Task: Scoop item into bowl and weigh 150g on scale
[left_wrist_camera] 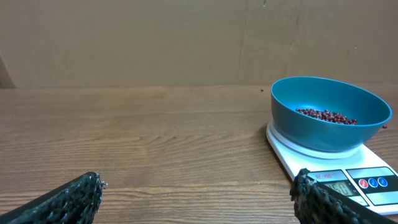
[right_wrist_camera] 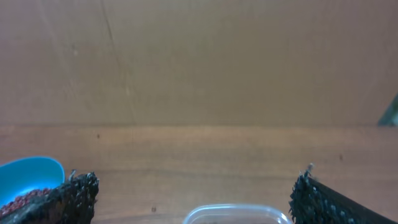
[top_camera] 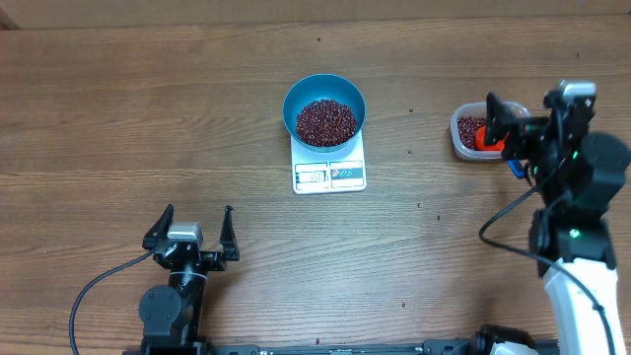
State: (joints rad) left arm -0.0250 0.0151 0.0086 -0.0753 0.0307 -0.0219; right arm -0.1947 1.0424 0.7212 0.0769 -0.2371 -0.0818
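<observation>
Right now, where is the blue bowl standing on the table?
In the overhead view, upper middle, the blue bowl stands on the white scale, with beans inside; the clear tub is off to its right.

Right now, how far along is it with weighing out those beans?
Done: the blue bowl sits on the scale with a pile of beans inside. In hand: nothing; the right tool hangs open over the clear tub, where more beans and an orange piece lie, and the left tool rests open, apart. Left: unclear, since the display is too small to read; more scooping may be needed.
</observation>
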